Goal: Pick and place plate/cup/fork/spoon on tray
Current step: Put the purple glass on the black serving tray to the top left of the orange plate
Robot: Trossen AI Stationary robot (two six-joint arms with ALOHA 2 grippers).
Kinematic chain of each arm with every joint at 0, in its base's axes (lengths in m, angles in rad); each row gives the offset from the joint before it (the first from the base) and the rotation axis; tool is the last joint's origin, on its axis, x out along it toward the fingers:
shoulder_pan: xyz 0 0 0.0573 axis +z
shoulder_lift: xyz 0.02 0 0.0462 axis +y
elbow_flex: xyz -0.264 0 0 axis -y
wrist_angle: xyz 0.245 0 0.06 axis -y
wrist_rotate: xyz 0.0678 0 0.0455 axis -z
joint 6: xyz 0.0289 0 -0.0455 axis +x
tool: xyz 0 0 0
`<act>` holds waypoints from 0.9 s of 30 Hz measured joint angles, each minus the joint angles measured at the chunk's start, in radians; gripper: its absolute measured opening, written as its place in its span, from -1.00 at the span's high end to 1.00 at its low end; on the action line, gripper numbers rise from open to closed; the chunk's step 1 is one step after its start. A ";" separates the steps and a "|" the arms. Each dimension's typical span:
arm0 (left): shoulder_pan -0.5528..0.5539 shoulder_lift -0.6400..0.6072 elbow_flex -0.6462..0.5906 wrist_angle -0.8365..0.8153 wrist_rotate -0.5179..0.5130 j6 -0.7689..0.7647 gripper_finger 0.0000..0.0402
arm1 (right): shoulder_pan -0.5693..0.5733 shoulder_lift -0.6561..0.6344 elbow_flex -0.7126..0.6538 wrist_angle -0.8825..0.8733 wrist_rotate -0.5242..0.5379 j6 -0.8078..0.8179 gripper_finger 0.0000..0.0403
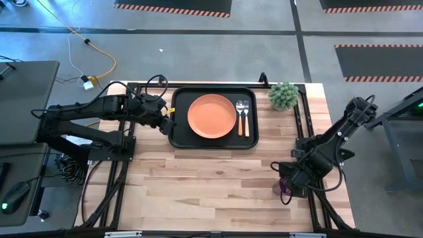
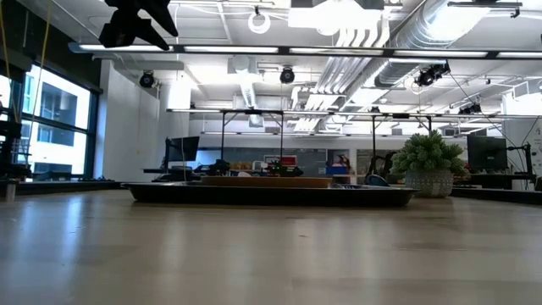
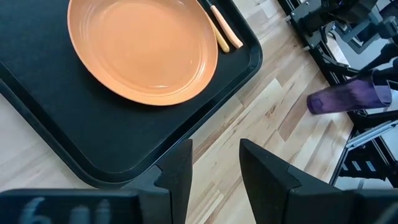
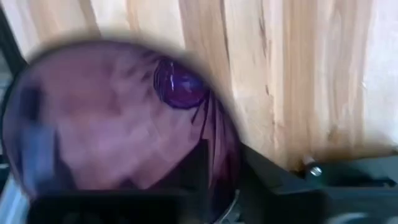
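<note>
Purple shiny round cup (image 4: 118, 124) lies at right bench (image 1: 218, 178) edge, well apart from black rectangular tray (image 1: 182, 135). Right gripper (image 1: 289, 188) set around cup; firm grasp cannot be told. Left gripper (image 3: 214, 168) released, beside tray. Advice: grip confirmed before lift, cup kept upright, set down on bare tray floor clear of orange round plate (image 1: 211, 116).

text: none legible | labels: none | brands: none | numbers: none

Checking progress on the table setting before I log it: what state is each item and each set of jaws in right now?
plate: flat on the tray.
fork: on the tray, beside the plate.
spoon: on the tray, next to the fork.
cup: off the tray, in the right gripper, jaws closing on it.
left gripper: jaws open, empty, at the tray's edge.
</note>
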 joint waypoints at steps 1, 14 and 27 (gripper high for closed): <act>0.000 0.000 0.000 0.000 0.000 0.000 0.39 | -0.001 0.000 0.000 0.011 0.000 0.006 0.84; 0.000 0.000 0.000 0.000 0.000 -0.002 0.39 | -0.096 -0.001 0.025 0.051 0.002 0.064 0.97; 0.000 0.017 0.000 0.000 0.001 -0.027 0.39 | -0.389 0.001 0.219 0.117 0.058 -0.005 0.99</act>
